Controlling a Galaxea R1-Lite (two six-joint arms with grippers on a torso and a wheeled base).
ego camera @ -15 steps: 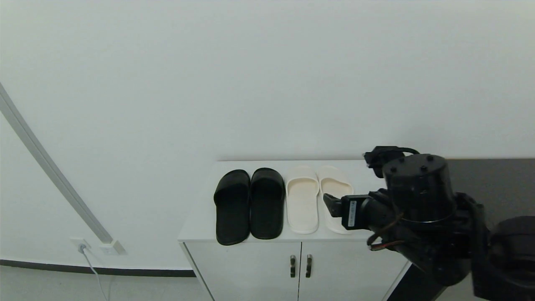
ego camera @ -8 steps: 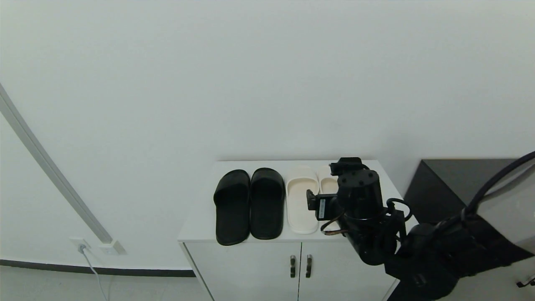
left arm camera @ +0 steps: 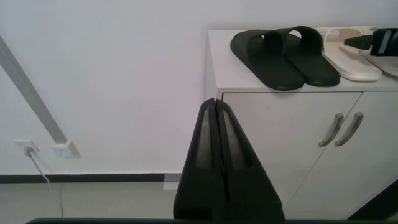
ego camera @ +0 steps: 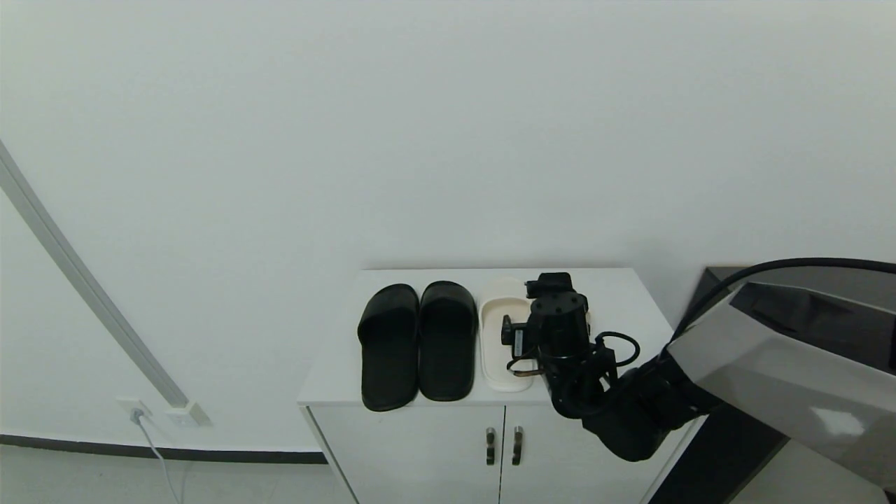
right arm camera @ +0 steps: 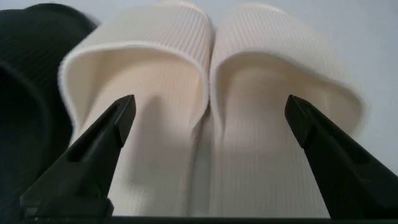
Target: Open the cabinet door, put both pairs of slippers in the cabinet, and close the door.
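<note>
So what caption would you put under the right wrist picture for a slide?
Open pincer lined up on the cream slippers, a black slipper beside them.

Quick count from my end: four slippers total, so two pairs. That broke down as two black slippers [ego camera: 389, 346] [ego camera: 447, 341] and two cream slippers [right arm camera: 143, 124] [right arm camera: 273, 124]. There was one cabinet [ego camera: 329, 378], and it had two doors [ego camera: 413, 458] [ego camera: 539, 465] and two handles [ego camera: 490, 446] [ego camera: 516, 445], one per door. I had two claws, the left claw [left arm camera: 216, 102] and the right claw [right arm camera: 209, 102]. On the wall I counted two sockets, one with a cable [ego camera: 157, 451] plugged in.
</note>
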